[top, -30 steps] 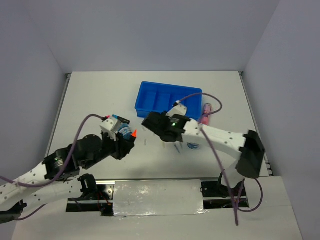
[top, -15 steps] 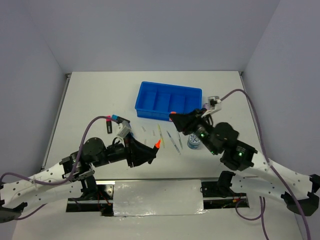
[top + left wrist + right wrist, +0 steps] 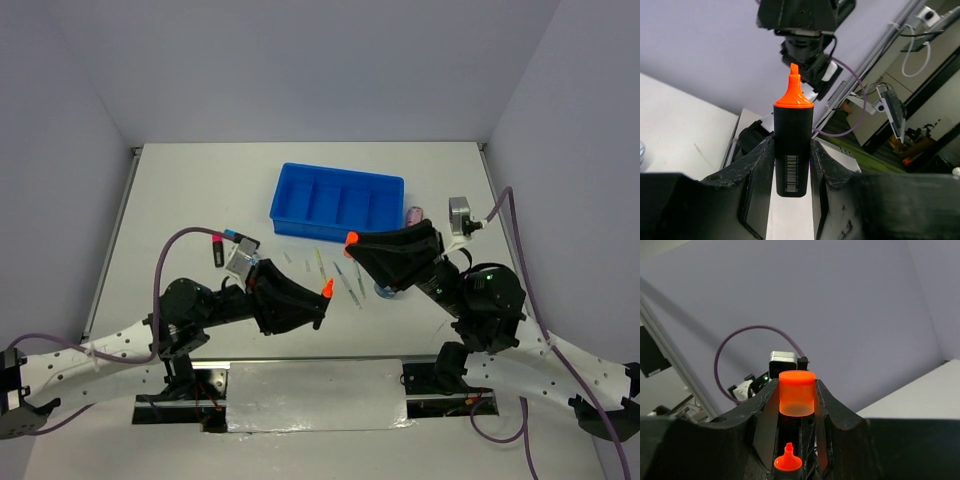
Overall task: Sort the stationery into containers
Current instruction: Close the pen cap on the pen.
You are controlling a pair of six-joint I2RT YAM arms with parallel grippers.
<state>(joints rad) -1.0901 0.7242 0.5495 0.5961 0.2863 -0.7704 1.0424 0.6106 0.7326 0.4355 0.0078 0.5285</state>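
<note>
My left gripper (image 3: 318, 296) is shut on a black highlighter (image 3: 792, 120) and holds it above the table with its bare orange tip (image 3: 326, 288) pointing up. My right gripper (image 3: 356, 243) is shut on an orange cap (image 3: 797, 392), also held above the table, facing the left gripper. The cap (image 3: 351, 238) is up and to the right of the tip, a short gap apart. In the right wrist view the tip (image 3: 787, 462) shows just below the cap. The blue four-compartment tray (image 3: 283, 213) sits behind them.
Several thin pale pens (image 3: 320, 264) lie on the table between the grippers. A blue-white roll (image 3: 384, 293) is partly hidden under the right gripper. A pink tube (image 3: 414, 213) lies right of the tray. Highlighters with pink and blue caps (image 3: 217, 247) lie behind the left arm.
The right arm has lifted and shifted slightly to the right. The two grippers have risen and turned to face each other, the left one moving right with the highlighter.
</note>
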